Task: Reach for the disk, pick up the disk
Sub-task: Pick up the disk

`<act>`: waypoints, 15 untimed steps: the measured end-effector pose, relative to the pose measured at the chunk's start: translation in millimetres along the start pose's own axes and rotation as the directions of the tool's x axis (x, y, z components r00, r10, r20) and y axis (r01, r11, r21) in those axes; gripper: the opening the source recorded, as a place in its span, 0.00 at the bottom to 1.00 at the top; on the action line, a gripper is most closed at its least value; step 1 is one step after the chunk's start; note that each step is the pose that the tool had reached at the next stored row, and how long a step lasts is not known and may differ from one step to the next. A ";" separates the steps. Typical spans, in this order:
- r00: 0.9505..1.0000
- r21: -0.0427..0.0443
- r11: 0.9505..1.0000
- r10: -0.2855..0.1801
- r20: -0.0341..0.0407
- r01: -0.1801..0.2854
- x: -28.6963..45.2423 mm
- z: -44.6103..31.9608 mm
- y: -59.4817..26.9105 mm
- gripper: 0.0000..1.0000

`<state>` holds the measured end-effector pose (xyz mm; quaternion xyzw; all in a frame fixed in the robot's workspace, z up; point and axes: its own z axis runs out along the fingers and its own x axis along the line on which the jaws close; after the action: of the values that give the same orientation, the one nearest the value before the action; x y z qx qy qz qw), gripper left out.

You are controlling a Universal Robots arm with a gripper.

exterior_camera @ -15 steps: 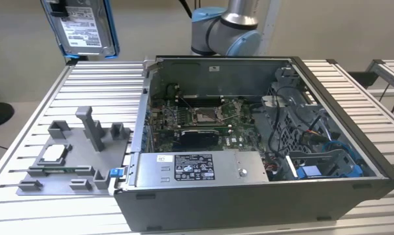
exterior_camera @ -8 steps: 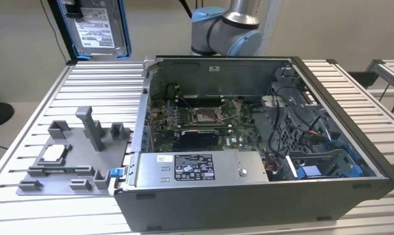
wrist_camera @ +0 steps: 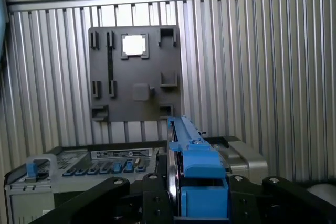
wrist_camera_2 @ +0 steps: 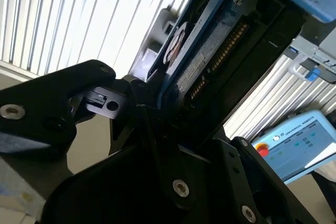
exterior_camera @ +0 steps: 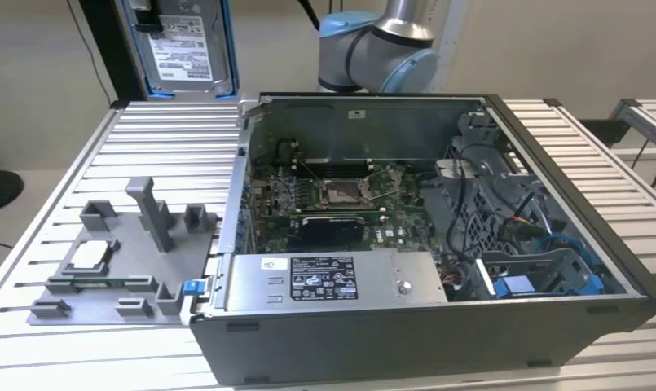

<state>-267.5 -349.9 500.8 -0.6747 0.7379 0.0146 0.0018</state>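
Disk (exterior_camera: 187, 45) hangs clear above the table's (exterior_camera: 154, 138) far edge, at the exterior view's left. Gripper (wrist_camera: 202, 203) jaws narrow, apparently clamped on its flat faces. Computer case (exterior_camera: 415, 244) sits open mid-table.

In the exterior view the disk (exterior_camera: 184, 47) is cut off by the upper edge — as is the arm (exterior_camera: 376, 41) — and the print on it is too small to be read. In the first wrist view its near end is covered by the gripper (wrist_camera: 202, 205), itself cropped by the frame; in the second wrist view much of it is hidden likewise.
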 end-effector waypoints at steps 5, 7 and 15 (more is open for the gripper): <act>1.000 0.000 1.000 -0.002 0.000 0.002 -1.4 0.7 -16.0 0.00; 1.000 0.000 1.000 -0.002 0.000 0.002 -2.0 0.9 -22.4 0.00; 1.000 0.000 1.000 -0.005 0.000 0.005 -4.2 1.6 -47.7 0.00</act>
<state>-219.7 -349.9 498.3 -0.6764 0.7363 0.0146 0.0017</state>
